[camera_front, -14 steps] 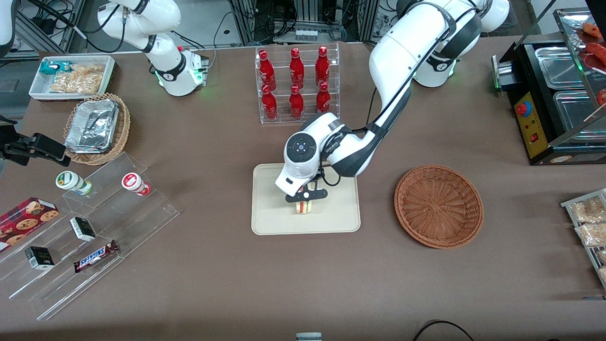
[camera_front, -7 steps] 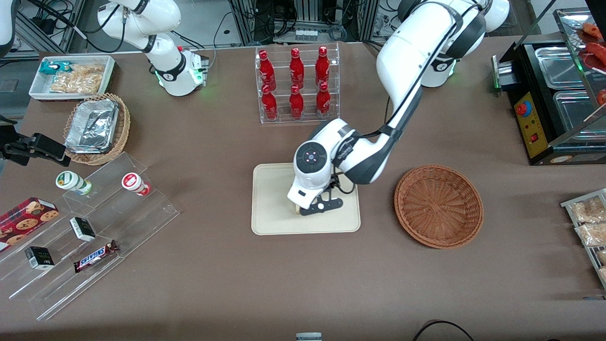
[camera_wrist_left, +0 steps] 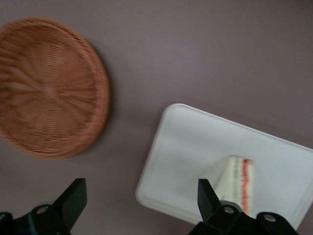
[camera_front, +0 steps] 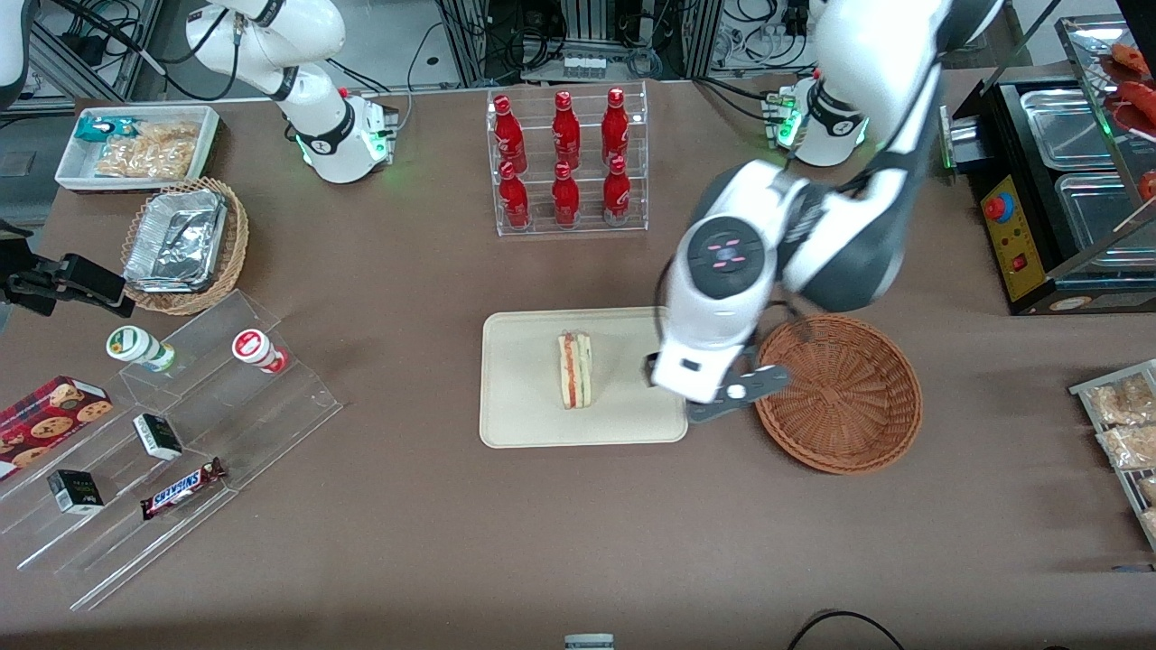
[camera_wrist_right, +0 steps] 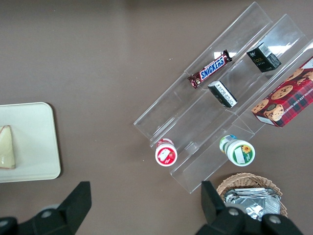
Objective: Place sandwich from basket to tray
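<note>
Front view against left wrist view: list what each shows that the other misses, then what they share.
Only the front view shows the bottle rack, the stepped snack display and the food warmer. Only the left wrist view gives a close look at the gripper fingers spread open and empty. Both show the sandwich lying on the tray and the basket beside it, empty.

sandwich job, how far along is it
Done, by the look of it: the sandwich lies on the tray, and the basket holds nothing. Nothing is in hand: the claw is open, raised between tray and basket. All that looks left is parking the arm.
</note>
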Motion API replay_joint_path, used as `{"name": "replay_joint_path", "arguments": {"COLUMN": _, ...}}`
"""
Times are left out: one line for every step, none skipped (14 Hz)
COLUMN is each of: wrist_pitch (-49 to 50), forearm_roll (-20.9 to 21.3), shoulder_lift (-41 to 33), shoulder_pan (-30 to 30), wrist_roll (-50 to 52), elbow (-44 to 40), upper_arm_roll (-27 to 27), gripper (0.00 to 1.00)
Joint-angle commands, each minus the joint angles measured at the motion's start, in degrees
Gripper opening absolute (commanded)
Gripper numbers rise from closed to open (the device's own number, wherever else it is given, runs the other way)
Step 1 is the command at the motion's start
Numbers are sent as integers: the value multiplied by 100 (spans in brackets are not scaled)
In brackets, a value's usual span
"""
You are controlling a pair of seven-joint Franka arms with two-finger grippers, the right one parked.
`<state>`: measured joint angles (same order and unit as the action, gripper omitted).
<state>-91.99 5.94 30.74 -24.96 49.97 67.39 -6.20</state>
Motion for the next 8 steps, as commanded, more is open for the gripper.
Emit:
{"name": "replay_joint_path", "arguments": {"wrist_pitch": 653, "forearm_roll": -5, "shoulder_lift": -882, "shoulder_pan": 752, "wrist_roll": -1388, "elbow": 616, "upper_arm_roll": -48, "gripper": 100}}
{"name": "replay_joint_path", "arguments": {"wrist_pitch": 865, "forearm_roll": -101, "shoulder_lift": -1103, "shoulder_pan": 1086, "wrist_roll": -1942, "elbow": 722, "upper_arm_roll": -48, "gripper": 100}}
{"name": "replay_joint_path", "arguments": {"wrist_pitch": 1136, "forearm_roll": -197, "shoulder_lift": -1262, "shoulder_pan": 1403, "wrist_roll": -2478, "elbow": 758, "upper_arm_roll": -48, "gripper": 100}}
{"name": "replay_joint_path", "arguments": {"wrist_pitch": 1452, "forearm_roll": -216, "shoulder_lift": -1376, "shoulder_pan": 1684, "wrist_roll": -3006, "elbow": 767, "upper_arm_roll": -48, "gripper": 100}}
{"name": "replay_joint_path", "arguments": {"wrist_pitch": 1664, "forearm_roll": -216, "shoulder_lift": -1517, "shoulder_pan": 1931, "wrist_roll": -3437, "elbow": 775, "upper_arm_roll": -48, "gripper": 100}}
{"name": "replay_joint_path", "arguments": {"wrist_pitch": 1867, "forearm_roll": -216, "shoulder_lift": -1648, "shoulder_pan": 2142, "wrist_roll": -3824, "elbow": 784, "upper_arm_roll": -48, "gripper": 100}}
{"name": "replay_joint_path", "arguments": {"wrist_pitch": 2077, "forearm_roll": -216, "shoulder_lift": -1763, "shoulder_pan": 2240, "wrist_roll": -4098, "elbow": 784, "upper_arm_roll": -40, "gripper": 100}}
{"name": "replay_joint_path", "arguments": {"wrist_pitch": 2314, "forearm_roll": -207, "shoulder_lift": -1912, "shoulder_pan": 2284, "wrist_roll": -4144, "elbow": 793, "upper_arm_roll": -40, "gripper": 100}}
